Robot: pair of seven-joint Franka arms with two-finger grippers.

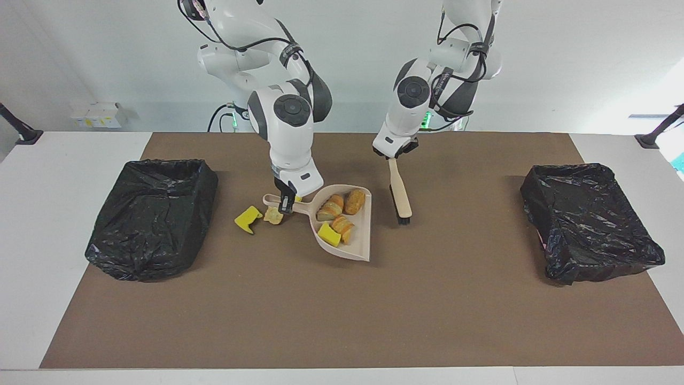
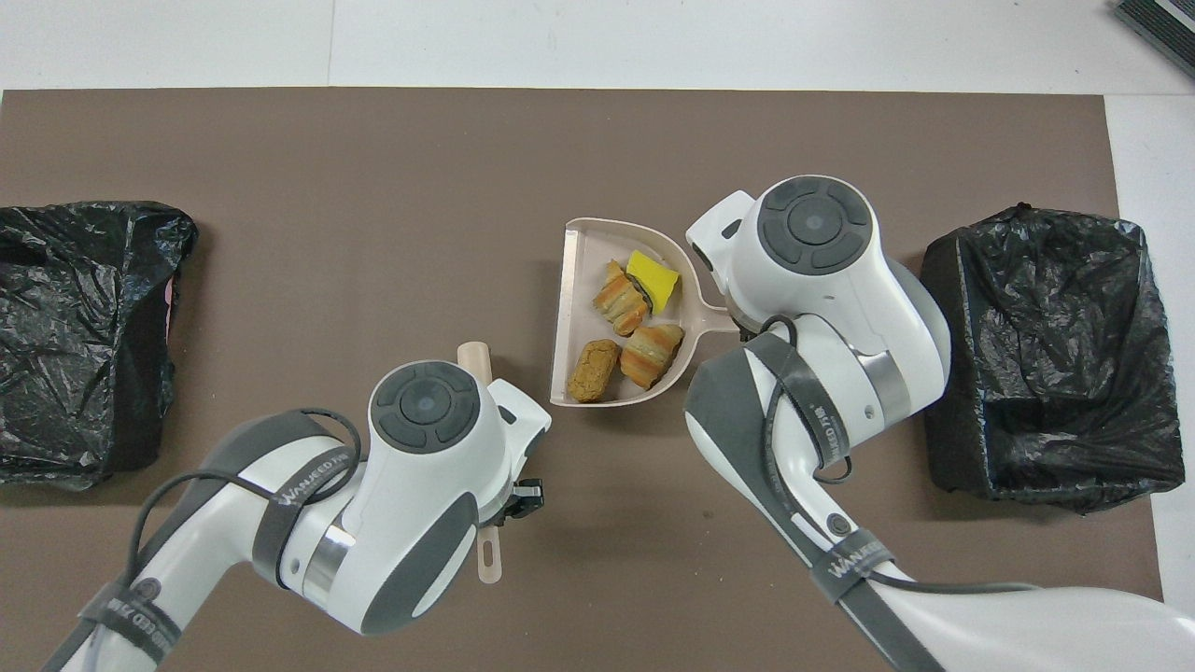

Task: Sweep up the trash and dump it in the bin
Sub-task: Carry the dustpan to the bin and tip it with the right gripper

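Observation:
My right gripper (image 1: 286, 203) is shut on the handle of the beige dustpan (image 1: 359, 240). The pan holds several pieces of trash (image 1: 335, 206): golden bread lumps and a yellow chunk (image 2: 653, 280). Loose on the mat next to the handle lie a yellow chunk (image 1: 247, 220) and a tan lump (image 1: 274, 215). Another yellow bit (image 1: 297, 199) peeks out by the gripper. My left gripper (image 1: 394, 156) is shut on the handle of the brush (image 1: 399, 190), which hangs beside the pan with its black bristles (image 1: 403, 218) down near the mat. In the overhead view both wrists hide their fingers.
A bin lined with a black bag (image 1: 152, 214) stands at the right arm's end of the brown mat. A second one (image 1: 588, 219) stands at the left arm's end. The overhead view shows both bins (image 2: 1046, 355) (image 2: 84, 327).

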